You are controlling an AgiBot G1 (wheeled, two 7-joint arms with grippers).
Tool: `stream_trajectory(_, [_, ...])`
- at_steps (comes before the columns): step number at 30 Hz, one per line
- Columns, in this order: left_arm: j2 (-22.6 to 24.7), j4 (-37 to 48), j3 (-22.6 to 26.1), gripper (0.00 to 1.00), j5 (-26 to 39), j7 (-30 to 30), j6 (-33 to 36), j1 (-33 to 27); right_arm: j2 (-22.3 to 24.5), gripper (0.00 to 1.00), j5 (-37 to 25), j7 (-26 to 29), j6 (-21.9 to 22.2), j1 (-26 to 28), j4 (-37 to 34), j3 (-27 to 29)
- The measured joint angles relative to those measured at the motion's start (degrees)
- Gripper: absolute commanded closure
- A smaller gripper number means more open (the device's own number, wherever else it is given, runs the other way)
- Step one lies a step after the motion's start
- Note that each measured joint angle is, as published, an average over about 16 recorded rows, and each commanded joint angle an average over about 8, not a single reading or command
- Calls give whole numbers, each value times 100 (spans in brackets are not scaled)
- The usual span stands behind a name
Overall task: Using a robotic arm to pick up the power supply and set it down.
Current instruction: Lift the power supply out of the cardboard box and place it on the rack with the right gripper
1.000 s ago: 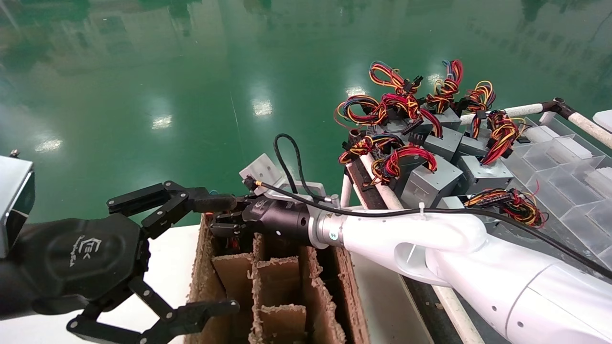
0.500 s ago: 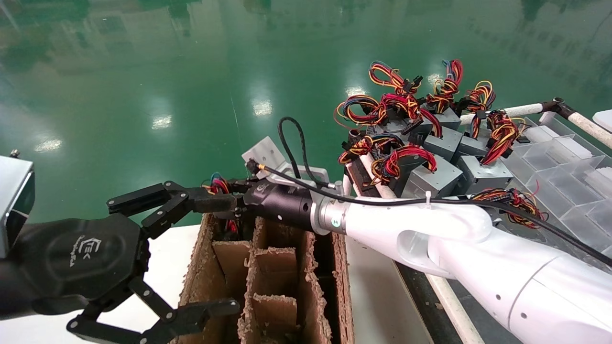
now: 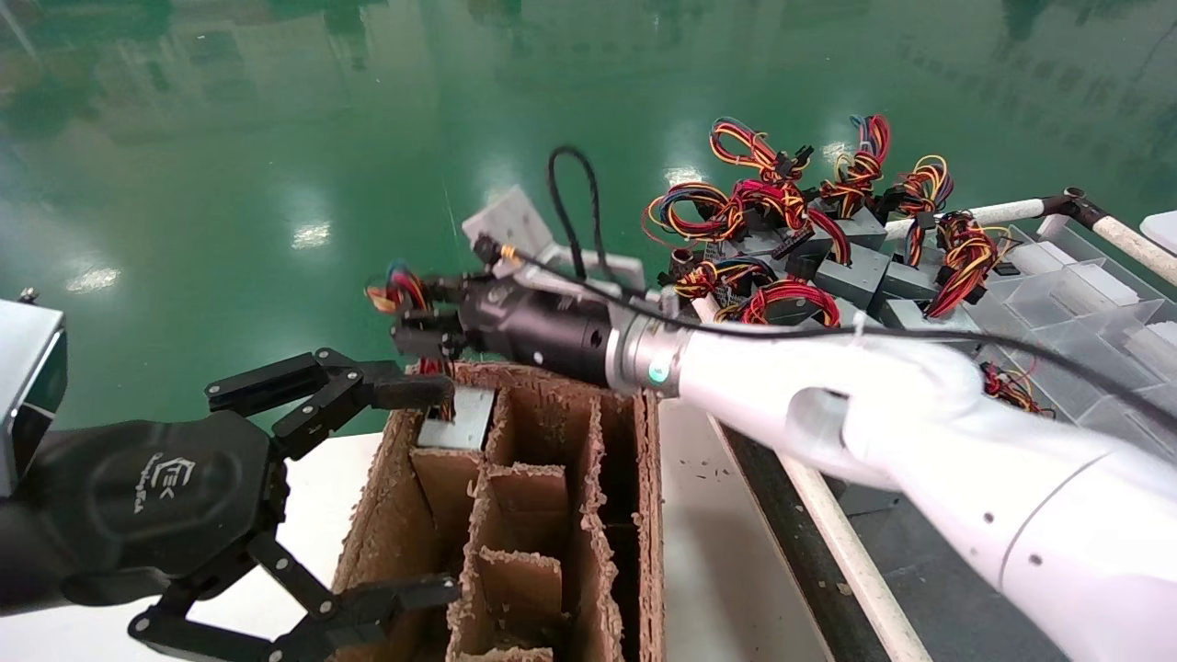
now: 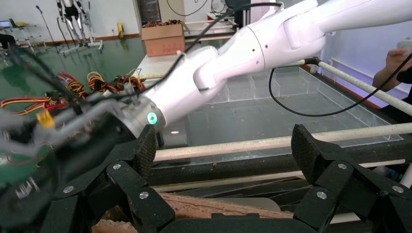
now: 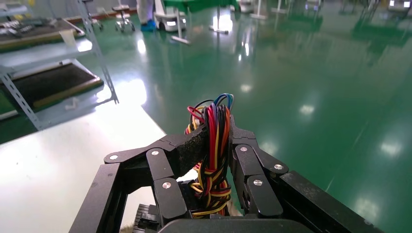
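My right gripper (image 3: 418,322) hangs over the far left corner of the brown cardboard divider box (image 3: 588,515). It is shut on the red, yellow, orange and black wire bundle (image 5: 214,145) of a power supply. Under the wires, the grey metal body of the power supply (image 3: 460,418) shows at the top of the box's far left compartment. The white robotic arm (image 3: 828,405) reaches in from the right. My left gripper (image 3: 432,492) stays open at the lower left beside the box, with nothing between its fingers (image 4: 145,145).
Several more power supplies (image 3: 855,276) with coloured wires are piled on a rack at the right, beside clear plastic bins (image 3: 1085,313). A white pipe rail (image 3: 841,552) runs along the rack's edge. The box stands on a white table (image 3: 317,515). Green floor lies beyond.
My right gripper has risen from inside the box's far left compartment, pulling the wire bundle up. The grey body has come up to the compartment's top. The left gripper has not moved.
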Motion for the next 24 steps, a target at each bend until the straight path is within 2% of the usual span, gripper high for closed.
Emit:
stream_trajectory(14, [-2,0,4,0,-3,2,-2,-1,255,100,302,-836,-1720,747,-974,520])
stream_trajectory(18, [-2,0,6,0,-4,3,-2,-1,396,100,324,-956,-1960,1033,-1252,601])
stream_trajectory(24, [-3,0,8,0,-5,4,-3,-2,772,100,363,-1221,-2070,1470,-1530,740])
